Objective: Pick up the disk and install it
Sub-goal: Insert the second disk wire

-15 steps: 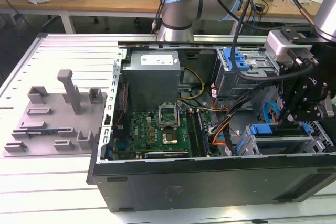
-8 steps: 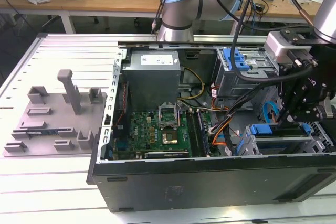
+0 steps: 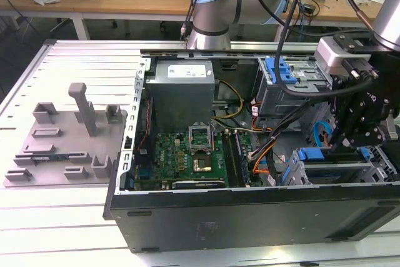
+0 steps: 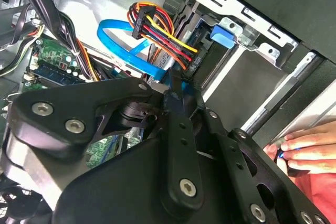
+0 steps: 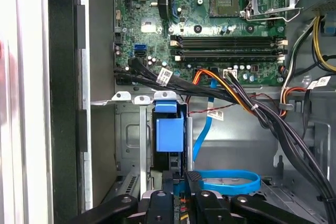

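Observation:
The disk (image 3: 319,154) sits in the metal drive cage at the front corner of the open computer case, on the exterior view's right, its bright blue frame showing. In the first wrist view the disk (image 5: 169,129) is seen edge-on, standing in the cage slot. My gripper (image 3: 340,139) hangs right over it. In both wrist views the black fingers stand close together, and the gripper (image 5: 181,179) is part open at a blue edge at the near end of the disk. The same tips (image 4: 176,85) are beside a blue data cable (image 4: 121,35).
The green motherboard (image 3: 194,154) and the grey power supply (image 3: 181,85) fill the case. A second cage with a blue latch (image 3: 281,70) stands at the back. Cable bundles (image 5: 252,108) cross near the cage. A person's hand (image 4: 310,150) rests by the case. A grey fixture (image 3: 69,136) lies outside.

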Tool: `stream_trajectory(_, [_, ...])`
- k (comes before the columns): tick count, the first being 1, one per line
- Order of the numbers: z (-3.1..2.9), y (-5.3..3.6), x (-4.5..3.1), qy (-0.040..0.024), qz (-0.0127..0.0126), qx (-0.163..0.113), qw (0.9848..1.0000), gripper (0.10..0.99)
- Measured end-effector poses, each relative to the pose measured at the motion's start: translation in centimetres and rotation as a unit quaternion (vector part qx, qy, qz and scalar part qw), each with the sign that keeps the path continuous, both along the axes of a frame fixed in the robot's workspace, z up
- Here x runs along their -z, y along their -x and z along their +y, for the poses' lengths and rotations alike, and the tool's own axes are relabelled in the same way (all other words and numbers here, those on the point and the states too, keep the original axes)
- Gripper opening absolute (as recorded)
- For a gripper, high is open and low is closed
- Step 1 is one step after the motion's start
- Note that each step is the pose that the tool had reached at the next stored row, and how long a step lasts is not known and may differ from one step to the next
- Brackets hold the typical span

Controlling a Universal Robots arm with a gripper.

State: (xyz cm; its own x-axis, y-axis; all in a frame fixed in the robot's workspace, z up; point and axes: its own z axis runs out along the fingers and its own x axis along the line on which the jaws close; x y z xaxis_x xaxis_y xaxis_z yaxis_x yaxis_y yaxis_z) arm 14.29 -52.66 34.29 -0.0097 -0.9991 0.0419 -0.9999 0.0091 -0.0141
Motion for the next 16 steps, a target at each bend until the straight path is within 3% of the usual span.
stream_trajectory(16, [0.0, 0.0, -2.54, 0.0023, 0.0, 0.0, 1.0, 0.235])
